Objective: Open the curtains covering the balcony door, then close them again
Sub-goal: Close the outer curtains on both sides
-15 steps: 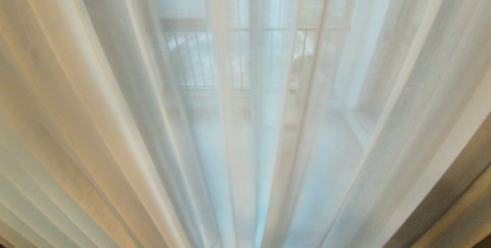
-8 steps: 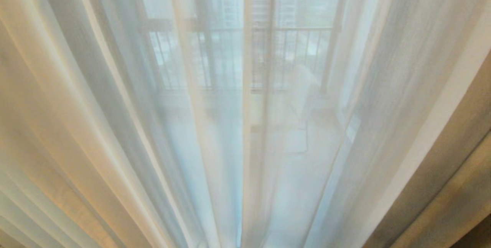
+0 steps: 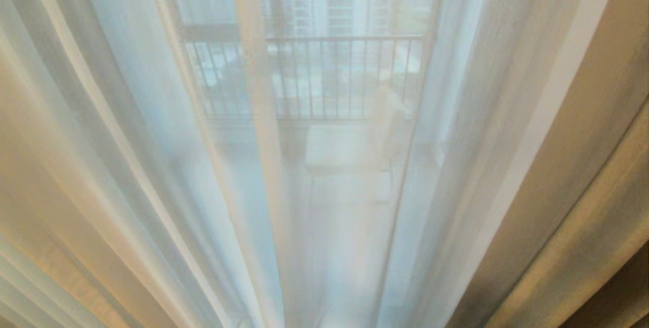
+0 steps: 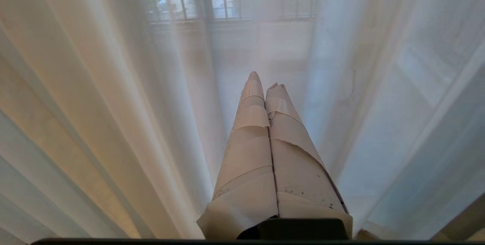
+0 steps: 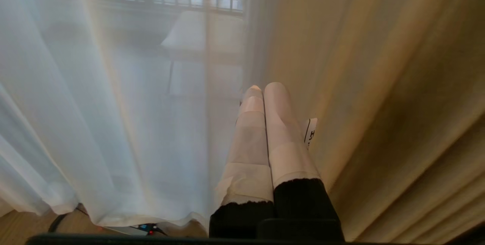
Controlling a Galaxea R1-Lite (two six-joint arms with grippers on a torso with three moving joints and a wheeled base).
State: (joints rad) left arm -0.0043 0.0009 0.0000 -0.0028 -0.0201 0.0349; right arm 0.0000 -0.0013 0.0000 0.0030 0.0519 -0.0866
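a: where are the curtains [image 3: 152, 166]?
b: right ahead, filling the scene; white sheers centre and left, beige drape [image 3: 583, 166] at the right edge.
a: fingers?
b: left gripper [image 4: 264, 80] and right gripper [image 5: 265, 88] pressed closed, empty, against the fabric; railing [image 3: 345, 74] far behind.

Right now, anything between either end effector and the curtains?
Nothing visible. The left end effector, shut, points straight at the white sheers. The right end effector, shut, sits where the sheers meet the beige drapes.
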